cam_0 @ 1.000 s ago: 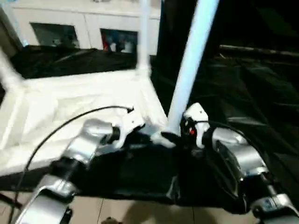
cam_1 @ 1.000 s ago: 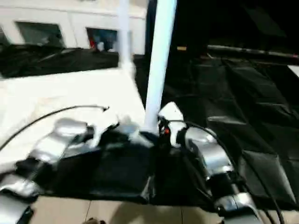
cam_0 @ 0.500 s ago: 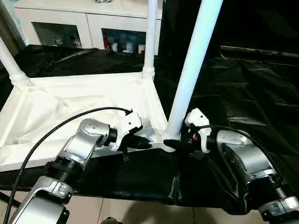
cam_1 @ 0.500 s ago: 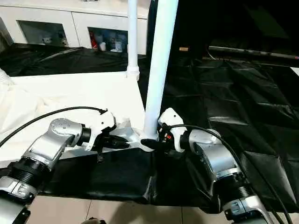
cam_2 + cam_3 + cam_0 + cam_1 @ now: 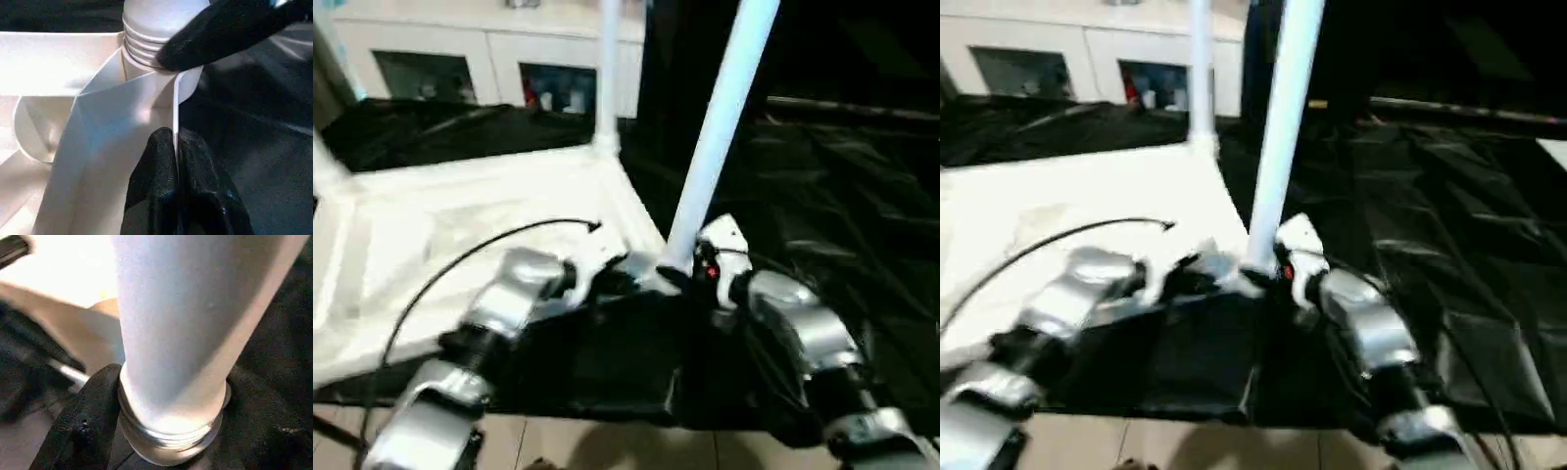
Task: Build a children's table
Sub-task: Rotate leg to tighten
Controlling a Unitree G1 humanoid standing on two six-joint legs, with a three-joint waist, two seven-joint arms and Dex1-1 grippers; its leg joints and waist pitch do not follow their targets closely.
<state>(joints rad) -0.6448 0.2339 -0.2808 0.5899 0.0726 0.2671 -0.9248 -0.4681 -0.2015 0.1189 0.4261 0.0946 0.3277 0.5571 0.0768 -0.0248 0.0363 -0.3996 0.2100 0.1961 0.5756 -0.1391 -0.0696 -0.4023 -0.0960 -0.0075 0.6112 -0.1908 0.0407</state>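
The upturned white plastic table top (image 5: 460, 235) lies on black sheeting (image 5: 862, 196), with a far leg (image 5: 605, 69) standing in its corner socket and a near leg (image 5: 715, 137) rising, slightly tilted, from the corner closest to the robot. The left gripper (image 5: 175, 161) is clenched on the thin raised rim (image 5: 174, 112) just beside that socket. The right gripper (image 5: 171, 431) grasps the near leg at its ribbed threaded base (image 5: 171, 440), one finger (image 5: 88, 421) on each side.

The tube looks light, stiff and smooth, so it would probably slip under twisting; the ribbed collar low down seems the surest hold. The rim is thin and may flex. A black cable (image 5: 460, 264) loops over the left forearm, and a white cabinet (image 5: 460, 59) with glass-front shelves stands well behind, clear of the work
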